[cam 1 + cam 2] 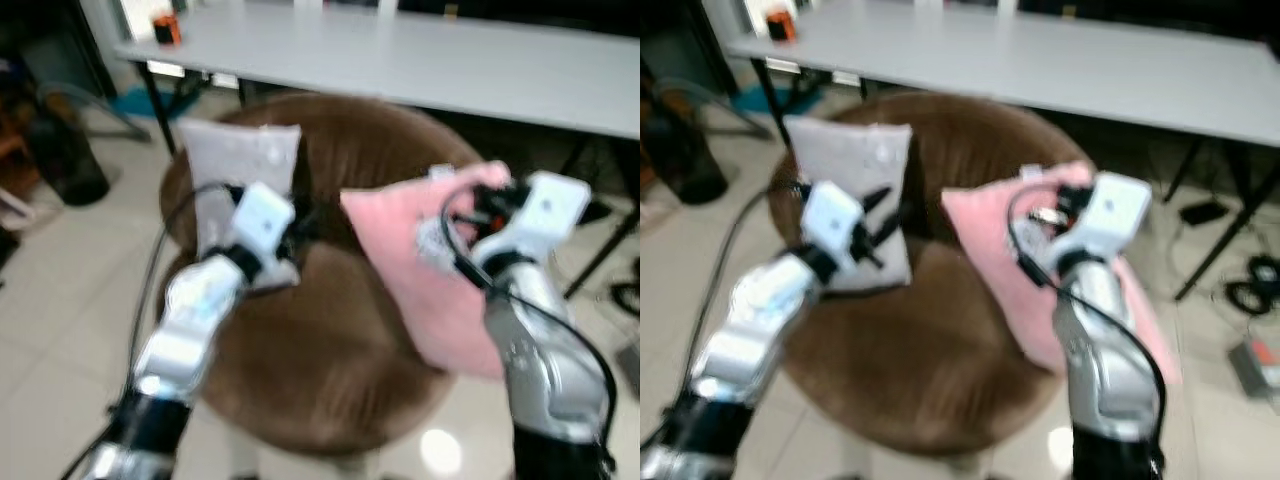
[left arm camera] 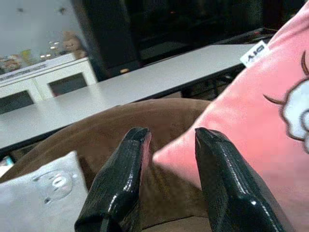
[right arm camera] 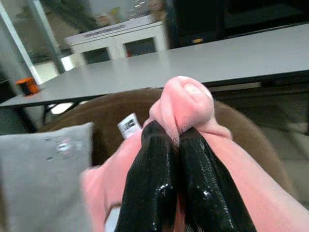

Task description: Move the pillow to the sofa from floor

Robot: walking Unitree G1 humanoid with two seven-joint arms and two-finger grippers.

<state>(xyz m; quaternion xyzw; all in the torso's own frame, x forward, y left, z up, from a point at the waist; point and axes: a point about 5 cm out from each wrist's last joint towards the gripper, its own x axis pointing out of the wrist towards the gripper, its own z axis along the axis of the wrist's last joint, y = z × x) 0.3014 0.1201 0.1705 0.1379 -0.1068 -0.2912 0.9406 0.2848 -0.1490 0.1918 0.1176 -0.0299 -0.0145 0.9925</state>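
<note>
Leftmost, a dark bin stands on the pale tiled floor, and a small orange object sits at the near end of the long grey worktop that runs across the back. Before that worktop is the round brown plush sofa, with a grey square pillow with a small printed motif propped upright against its backrest on the robot's left. The left end effector hovers over the seat just in front of that grey pillow; its two black fingers stand apart with nothing between them, and in the left wrist view a corner of the pink pillow pokes toward the gap without being gripped. Further right, the pink square fabric pillow with a white cartoon print hangs tilted from the right gripper over the right side of the seat, its lower edge out past the sofa's rim and its top toward the backrest. The right end effector is clamped tight on a bunched top corner of the pink pillow, beside a small white label.
</note>
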